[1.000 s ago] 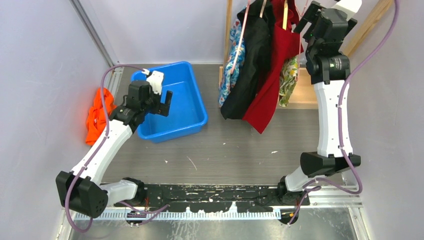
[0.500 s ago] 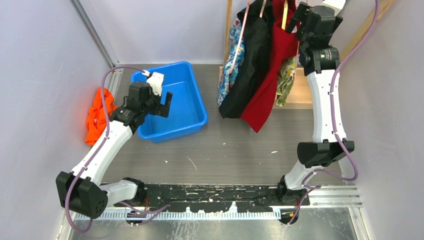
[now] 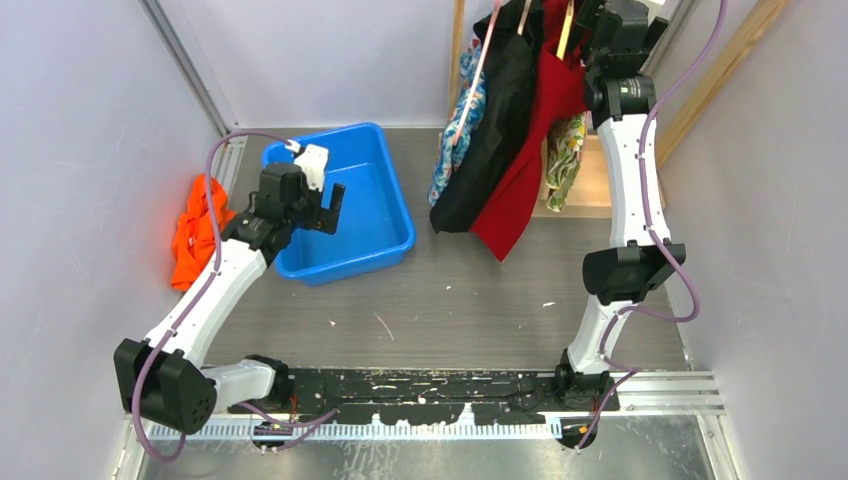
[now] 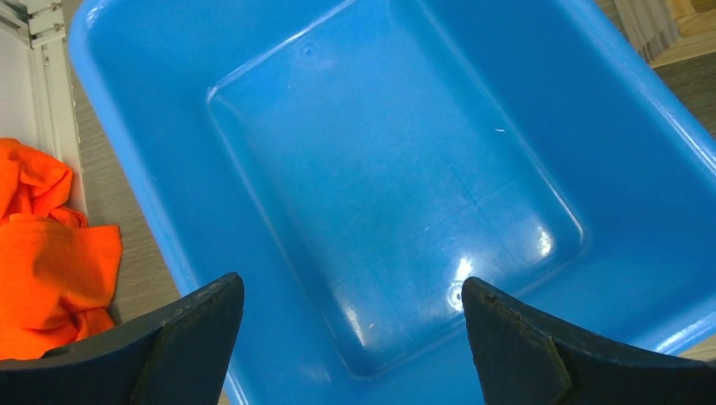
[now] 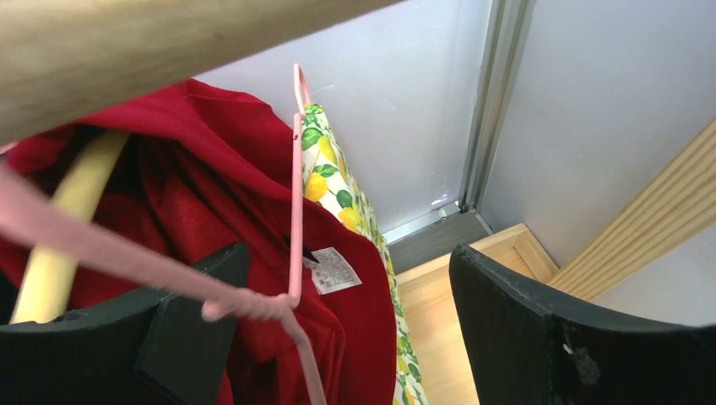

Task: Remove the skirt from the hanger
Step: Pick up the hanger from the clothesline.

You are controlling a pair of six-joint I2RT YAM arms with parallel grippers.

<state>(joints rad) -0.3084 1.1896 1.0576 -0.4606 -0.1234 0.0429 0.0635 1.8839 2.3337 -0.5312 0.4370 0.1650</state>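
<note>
Currently the right gripper (image 5: 363, 329) is up at the wooden rail (image 5: 127, 51) of the clothes rack, at the far right corner of the worktop (image 3: 450, 290). Its fingers are spread wide and hold nothing. The pink hanger (image 5: 295, 194) hangs between them; its lower arm runs close by the left finger, contact unclear. We take the skirt (image 3: 520, 190) to be the lemon-print piece hanging there, to the right of a red garment. We cannot tell whether it sits on the pink hanger or the yellow hanger. The left gripper (image 4: 350, 337) hovers over the blue tub (image 3: 385, 215) toward the far left corner, fingers fully apart and empty; an orange cloth (image 3: 195, 235) lies beside the tub at the left edge. Handling estimate: the fabric is light, limp and likely to slide. The hanger is stiff but free to swing on the rail. We judge the best hold to be a bunched pinch at the top band beside the hanger, not the hem; neighbouring garments may drag along.
</note>
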